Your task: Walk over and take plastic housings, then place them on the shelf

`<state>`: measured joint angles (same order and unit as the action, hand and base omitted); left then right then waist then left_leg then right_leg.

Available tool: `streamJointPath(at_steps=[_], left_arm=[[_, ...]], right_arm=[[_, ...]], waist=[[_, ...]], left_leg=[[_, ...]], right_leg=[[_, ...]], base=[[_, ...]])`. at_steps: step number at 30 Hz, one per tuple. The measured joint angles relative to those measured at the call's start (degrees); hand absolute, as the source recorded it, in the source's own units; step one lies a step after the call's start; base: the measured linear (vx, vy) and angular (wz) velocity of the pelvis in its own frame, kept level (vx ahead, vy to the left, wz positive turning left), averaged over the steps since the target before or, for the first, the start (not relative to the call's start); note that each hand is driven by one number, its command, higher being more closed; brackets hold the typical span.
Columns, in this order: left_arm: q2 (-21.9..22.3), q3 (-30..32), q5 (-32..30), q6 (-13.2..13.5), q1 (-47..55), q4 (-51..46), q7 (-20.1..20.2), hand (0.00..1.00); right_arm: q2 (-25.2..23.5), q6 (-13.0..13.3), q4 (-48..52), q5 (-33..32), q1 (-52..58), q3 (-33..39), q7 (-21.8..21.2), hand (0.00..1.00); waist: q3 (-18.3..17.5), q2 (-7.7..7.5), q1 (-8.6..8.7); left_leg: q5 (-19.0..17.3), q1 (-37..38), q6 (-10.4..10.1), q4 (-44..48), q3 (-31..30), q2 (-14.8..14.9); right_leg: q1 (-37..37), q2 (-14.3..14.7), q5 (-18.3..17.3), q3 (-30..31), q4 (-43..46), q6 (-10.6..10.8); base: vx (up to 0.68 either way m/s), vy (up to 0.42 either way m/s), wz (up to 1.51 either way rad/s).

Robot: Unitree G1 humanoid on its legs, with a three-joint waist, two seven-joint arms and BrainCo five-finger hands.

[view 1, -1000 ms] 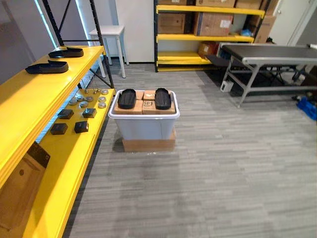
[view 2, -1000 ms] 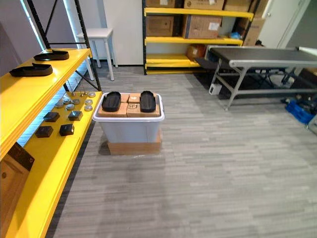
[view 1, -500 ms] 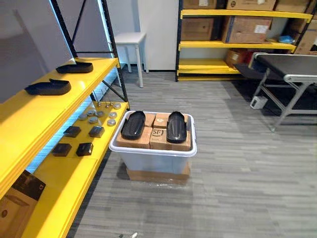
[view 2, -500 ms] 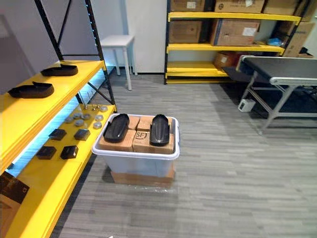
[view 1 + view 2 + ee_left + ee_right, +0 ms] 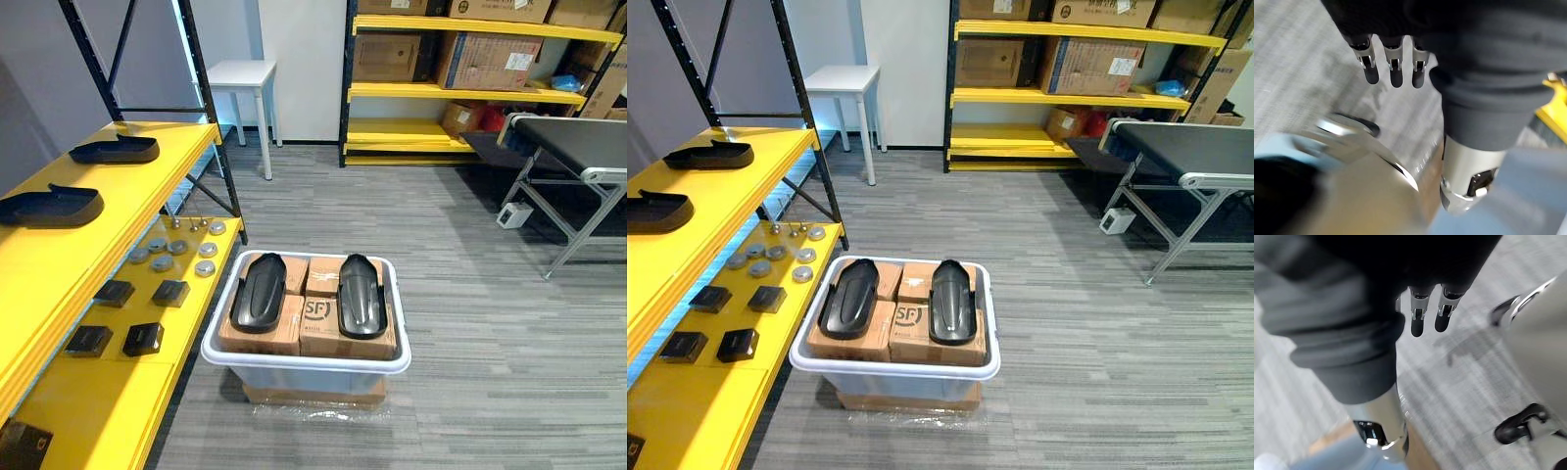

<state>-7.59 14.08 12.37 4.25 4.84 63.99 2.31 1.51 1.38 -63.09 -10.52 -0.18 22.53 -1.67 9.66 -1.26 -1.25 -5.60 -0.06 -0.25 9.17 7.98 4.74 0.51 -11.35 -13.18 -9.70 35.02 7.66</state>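
finds two housings [image 5: 44, 206] set on the yellow shelf [image 5: 137, 181]; spots two more housings [image 5: 260, 292] untaken on cardboard boxes [image 5: 315, 328] in the white bin [image 5: 304, 363]; hangs left hand [image 5: 1396, 73] and right hand [image 5: 1418, 322] loose-fingered, empty; looks about half done.

Left hand [image 5: 1396, 73] fingers straight, right hand [image 5: 1418, 322] likewise, both empty
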Motion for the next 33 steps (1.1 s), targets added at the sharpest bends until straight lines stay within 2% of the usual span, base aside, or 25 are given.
streamJointPath(at_steps=[1, 3, 4, 5, 6, 8, 10, 14, 19, 21, 23, 25, 26, 28, 33], left_arm=[[-0.3, -0.6, 0.2, 0.1, -1.0, -1.4, -0.2, 0.0], [-0.8, -1.6, 1.3, 1.0, -2.2, -3.5, -0.8, 0.0], [-1.1, -2.0, 1.7, 1.7, -2.7, -4.4, -1.0, 0.0], [-0.5, -2.1, 2.0, 1.8, -2.8, -4.4, -1.2, 0.0], [0.2, -2.1, 2.0, 2.1, -2.8, -4.5, -1.4, 0.0], [1.0, -2.1, 2.0, 2.1, -3.0, -4.7, -2.1, 0.0], [2.0, -2.4, 2.1, 2.3, -3.6, -5.7, -2.4, 0.0], [3.2, -5.6, 2.1, 2.5, -5.1, -6.7, -3.2, 0.0], [2.3, -9.0, 2.0, 3.0, -8.9, -6.9, -5.4, 0.0], [2.0, -9.3, 2.0, 3.3, -9.5, -7.4, -5.8, 0.0], [1.9, -10.8, 2.1, 3.4, -10.2, -8.0, -6.2, 0.0], [1.8, -12.1, 2.3, 3.5, -11.5, -8.0, -6.8, 0.0], [1.8, -12.5, 2.4, 3.6, -11.6, -8.0, -6.9, 0.0], [1.9, -13.5, 4.4, 4.1, -12.5, -8.1, -6.9, 0.0], [2.1, -15.6, 7.3, 4.1, -15.5, -6.8, -7.1, 0.0]], right_arm=[[0.1, 0.0, 1.7, 0.2, 0.0, -2.2, 0.3, 0.0], [0.1, 0.0, 5.2, 0.5, 0.4, -4.8, 1.0, 0.0], [0.4, 0.1, 7.9, 1.3, 1.1, -5.8, 1.9, 0.0], [0.9, 0.2, 8.8, 1.9, 1.3, -5.7, 2.3, 0.0], [1.3, 0.7, 11.8, 2.1, 1.2, -5.8, 3.2, 0.0], [1.3, 1.2, 17.2, 2.9, 0.2, -7.0, 4.3, 0.0], [1.2, 1.7, 25.3, 6.0, -0.3, -8.6, 6.0, 0.0], [1.1, 2.1, 35.1, 9.1, -3.6, -8.5, 9.5, 0.0], [0.7, 2.3, 42.2, 9.9, -16.9, -9.5, 17.6, 0.0], [1.3, 2.4, 41.6, 10.6, -22.6, -9.0, 20.2, 0.0], [4.2, 2.4, 38.0, 10.6, -29.3, -8.9, 22.6, 0.0], [9.1, 2.3, 29.0, 10.3, -38.3, -8.7, 24.6, 0.0], [10.1, 2.3, 26.4, 10.2, -40.6, -8.7, 24.9, 0.0], [15.1, 2.2, 14.5, 7.5, -50.0, -9.2, 25.1, 0.0], [21.5, 0.8, 0.8, 4.1, -59.2, -9.2, 23.5, 0.0]], waist=[[0.0, 0.05, 0.46], [-0.1, -0.38, 0.96], [0.2, -1.26, 1.61], [0.1, -0.8, 1.71], [0.0, 0.3, 1.67], [0.9, 1.0, 1.76], [2.9, 0.39, 1.58], [6.8, 0.16, 0.22], [13.7, 0.23, -1.29], [15.4, 0.41, -1.85], [15.9, 0.98, -2.51], [16.8, 1.99, -3.31], [16.9, 2.16, -3.39], [17.3, 3.05, -4.36], [17.9, 4.24, -5.82]], left_leg=[[0.1, 0.8, -0.2, -0.9, 0.0, 0.3], [0.7, 1.1, -1.2, -1.1, -0.3, 0.2], [0.4, 1.5, -2.0, -1.0, -1.5, -1.0], [0.5, 1.7, -2.4, -1.4, -2.3, -0.5], [0.5, 1.6, -2.8, -2.1, -2.6, 0.5], [0.2, 1.5, -3.4, -3.5, -2.7, 1.8], [0.5, 1.2, -4.0, -4.7, -3.0, 2.6], [0.6, -1.1, -4.0, -4.1, -3.3, 2.0], [-0.2, -7.3, -3.8, 2.6, -5.2, 1.2], [-1.4, -9.8, -3.8, 5.3, -6.2, 1.4], [-2.1, -13.1, -3.4, 7.5, -6.9, 1.3], [-2.4, -15.9, -3.1, 9.4, -7.9, 0.9], [-2.4, -16.6, -3.0, 9.9, -8.1, 0.8], [-3.2, -19.3, -2.8, 12.6, -8.4, 0.9], [-3.8, -24.9, -2.5, 17.2, -10.3, 0.8]], right_leg=[[-3.0, 0.7, -0.5, -0.5, -3.9, -0.4], [-5.6, 2.7, 1.7, 1.7, -17.5, -1.5], [-5.4, 3.3, 10.2, 3.6, -22.1, -3.6], [-4.9, 3.9, 10.6, 3.1, -22.6, -3.8], [-4.8, 4.9, 10.7, 3.0, -24.2, -4.0], [-4.8, 6.6, 11.4, 3.0, -26.3, -4.9], [-4.9, 7.7, 12.0, 3.0, -28.2, -5.2], [-6.5, 7.2, 12.3, 2.8, -28.5, -5.0], [-8.8, 6.0, 13.6, 2.5, -28.5, -5.0], [-9.8, 6.2, 13.6, 2.1, -28.3, -5.0], [-12.4, 6.0, 13.7, 1.8, -27.3, -4.9], [-14.3, 5.7, 13.7, 1.4, -26.3, -4.9], [-14.8, 5.6, 13.7, 1.3, -26.0, -4.9], [-16.6, 5.7, 13.8, 1.3, -24.9, -4.8], [-20.8, 5.7, 13.8, 0.9, -22.0, -4.8]], base=[[0.23, -0.037, 0.25], [0.23, -0.097, 0.35], [0.2, -0.115, 0.36], [0.29, -0.147, 0.23], [0.32, -0.167, -0.11], [0.22, -0.13, -0.21], [0.12, -0.084, -0.07], [0.05, 0.026, 0.04], [-0.05, 0.053, 0.14], [-0.1, 0.035, 0.14], [-0.1, 0.033, 0.11], [-0.11, 0.046, 0.17], [-0.12, 0.043, 0.13], [-0.13, 0.041, 0.04], [-0.11, 0.027, 0.07]])
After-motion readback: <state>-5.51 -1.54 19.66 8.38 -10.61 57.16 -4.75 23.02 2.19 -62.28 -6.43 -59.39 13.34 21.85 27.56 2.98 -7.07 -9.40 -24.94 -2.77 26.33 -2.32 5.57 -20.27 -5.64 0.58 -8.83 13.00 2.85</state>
